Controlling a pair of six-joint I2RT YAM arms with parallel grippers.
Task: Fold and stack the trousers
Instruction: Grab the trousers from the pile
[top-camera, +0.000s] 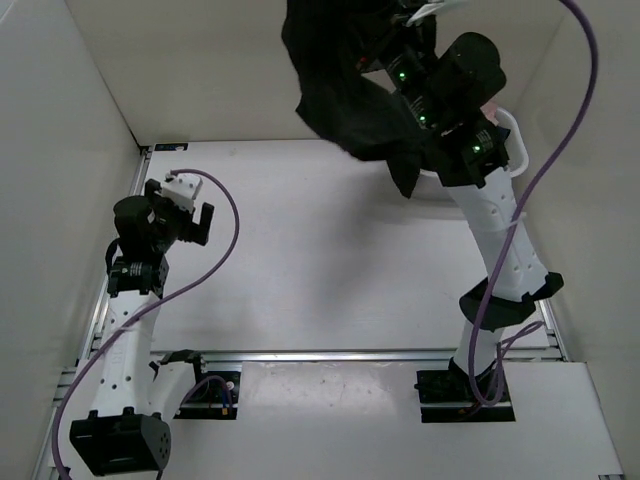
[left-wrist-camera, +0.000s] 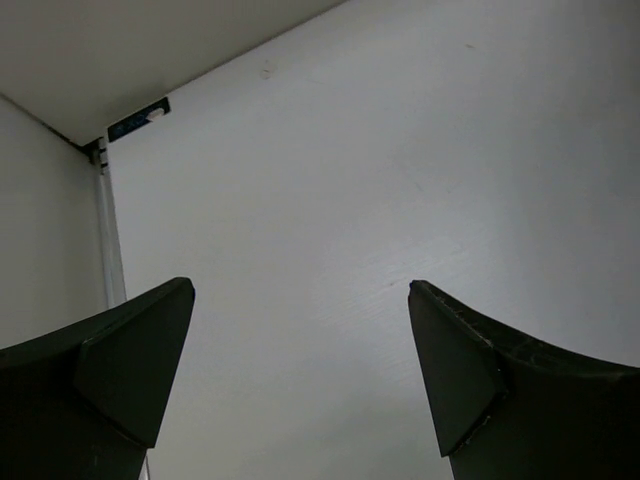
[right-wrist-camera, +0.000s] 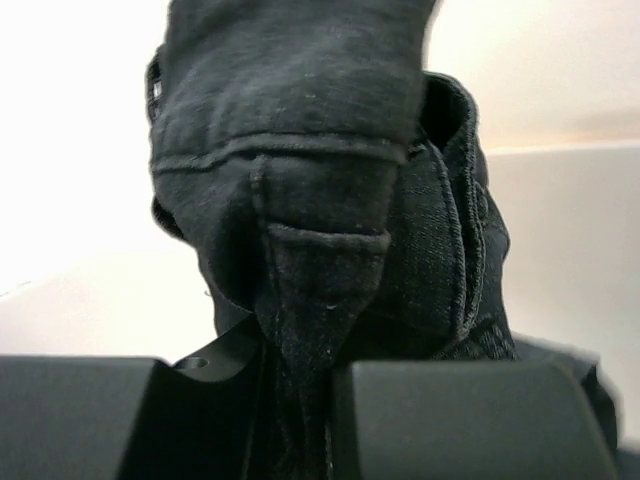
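The black trousers (top-camera: 340, 80) hang bunched in the air at the top of the top view, above the far right of the table. My right gripper (right-wrist-camera: 300, 400) is shut on a fold of the trousers (right-wrist-camera: 300, 200), with hems and seams draped over its fingers; in the top view its fingertips are hidden by the cloth. My left gripper (left-wrist-camera: 300, 330) is open and empty, its two dark fingers (left-wrist-camera: 130, 370) wide apart above the bare table. It sits at the left side of the table in the top view (top-camera: 195, 222), far from the trousers.
A white basket (top-camera: 512, 135) stands at the far right behind the right arm. White walls enclose the table on the left, back and right. A purple cable (top-camera: 225, 250) loops beside the left arm. The white table (top-camera: 320, 270) lies between the arms.
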